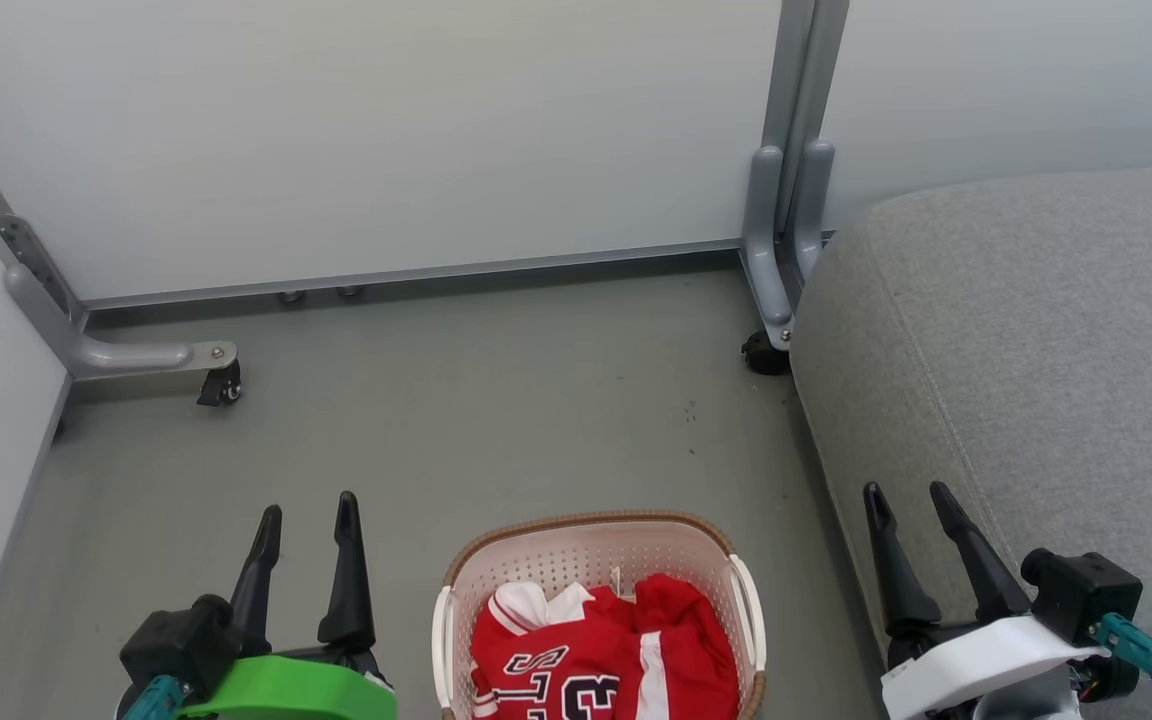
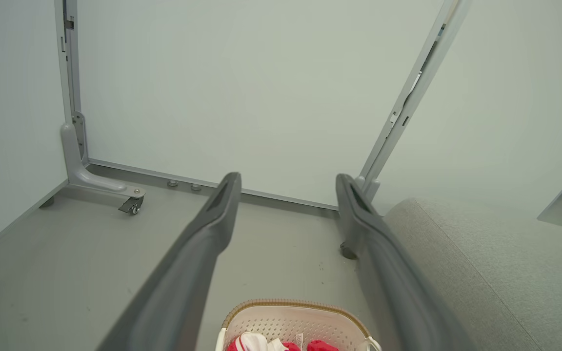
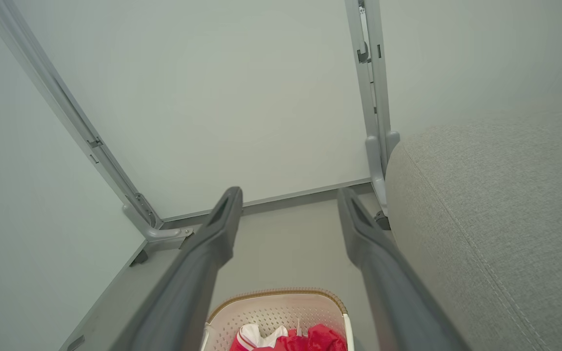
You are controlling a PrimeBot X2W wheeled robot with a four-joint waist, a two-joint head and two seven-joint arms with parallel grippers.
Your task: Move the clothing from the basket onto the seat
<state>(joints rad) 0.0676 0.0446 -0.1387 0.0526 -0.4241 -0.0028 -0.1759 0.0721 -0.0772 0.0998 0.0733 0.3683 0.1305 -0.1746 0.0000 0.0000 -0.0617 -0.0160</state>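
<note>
- The left gripper [image 1: 308,510], two long dark fingers on a green-shelled wrist, is spread wide and holds nothing. Its fingers point forward over the floor, which looks like a ready pose rather than a reach.
- The right gripper [image 1: 906,492], with the same dark fingers on a white-shelled wrist, is likewise spread and empty.
- Between the two wrists, slightly behind the fingertips, the cream-white perforated plastic basket with a brown woven-look rim [image 1: 586,522] sits on the floor. That puts it centrally, probably so either arm can dip in.
- Inside the basket lies the red sports clothing with white trim [image 1: 626,640], crumpled in a heap, with a jersey's black white-edged characters facing up. All of it is in the basket and none is on the seat, so the transfer has not begun.
- On the right gripper's outer side is the large grey fabric-upholstered seat [image 1: 1036,350], just beside the basket. This favours the right arm for a short carry.
- Beyond both sets of fingertips the grey-green floor [image 1: 486,400] runs to pale partition panels [image 1: 386,130] on grey metal feet with castors.
</note>
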